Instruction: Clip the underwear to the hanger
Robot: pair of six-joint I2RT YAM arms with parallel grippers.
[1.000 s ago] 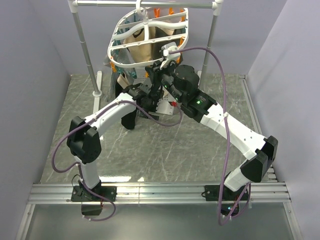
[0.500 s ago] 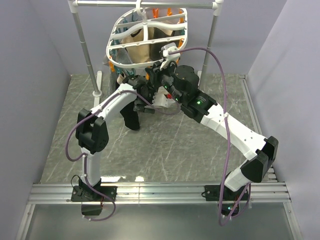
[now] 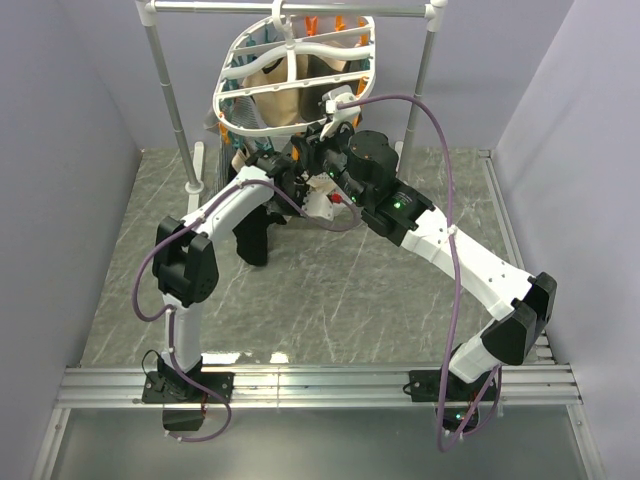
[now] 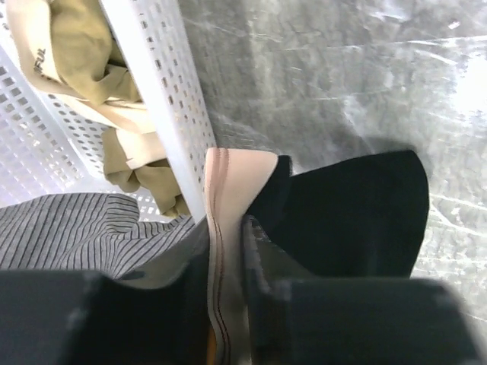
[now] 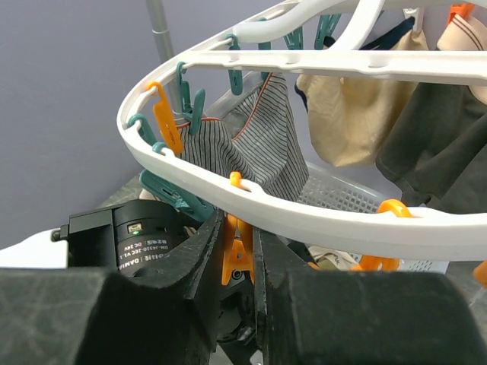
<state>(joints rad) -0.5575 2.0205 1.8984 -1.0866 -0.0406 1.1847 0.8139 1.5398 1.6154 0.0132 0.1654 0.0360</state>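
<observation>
The underwear (image 4: pixel 342 213) is black with a beige waistband (image 4: pixel 228 190). My left gripper (image 4: pixel 226 258) is shut on that waistband, and the black fabric hangs down to its right over the floor. In the top view the underwear (image 3: pixel 252 235) dangles below the left gripper (image 3: pixel 285 170), just under the hanger (image 3: pixel 290 85). The white oval hanger (image 5: pixel 304 220) crosses the right wrist view. My right gripper (image 5: pixel 240 251) is shut on an orange clothespin (image 5: pixel 238 228) dangling from the frame's near rim. The right gripper (image 3: pixel 322 150) sits close beside the left one.
A white perforated basket (image 4: pixel 167 99) holding beige garments (image 4: pixel 76 53) stands under the hanger. A grey striped cloth (image 5: pixel 259 144), a beige garment (image 5: pixel 358 114) and a dark one (image 5: pixel 441 137) hang from pins. Grey rail posts (image 3: pixel 170 100) flank the hanger.
My left arm lowered its gripper slightly, and its jaws closed on the waistband. The black fabric shifted slightly left. The right arm stayed still on the clothespin.
</observation>
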